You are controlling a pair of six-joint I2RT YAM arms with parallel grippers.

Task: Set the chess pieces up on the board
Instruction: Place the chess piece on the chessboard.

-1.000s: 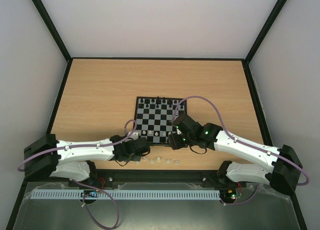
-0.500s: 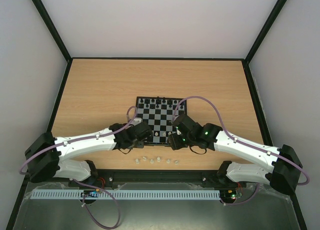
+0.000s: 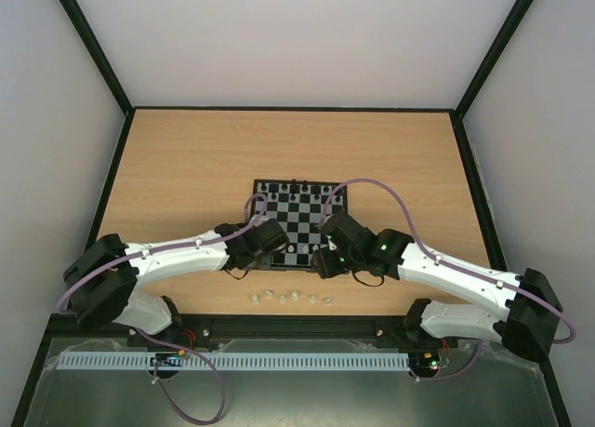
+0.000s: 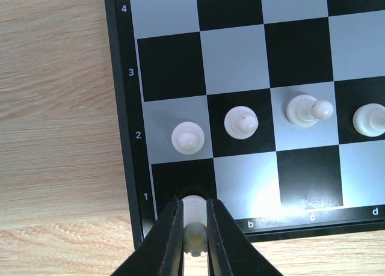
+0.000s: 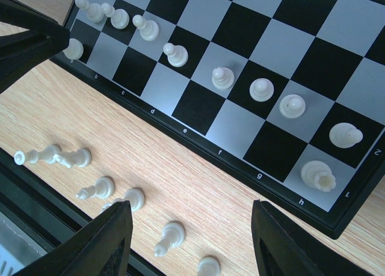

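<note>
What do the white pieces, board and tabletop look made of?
White pieces: likely plastic, slightly translucent with glossy highlights. Board: smooth, semi-gloss, glare on its near squares; plastic or laminate, unclear. Tabletop: printed-looking wood grain, matte, probably laminate.

A: Left gripper [image 4: 194,204], room around it?
B: Clamped on a white piece [image 4: 194,213] over the board [image 4: 123,107] corner. Pawn row [image 4: 240,121] sits just ahead of the fingertips and blocks going forward. Bare squares to its right, open table [image 4: 54,138] to its left.
A: Right gripper [image 5: 191,213]?
B: Jaws apart, by the near rim. Loose pieces [image 5: 133,198] lie under it and to its left, rook [image 5: 317,175] is ahead-right. Bare back-rank squares straight ahead. Left gripper closes off its far left.
</note>
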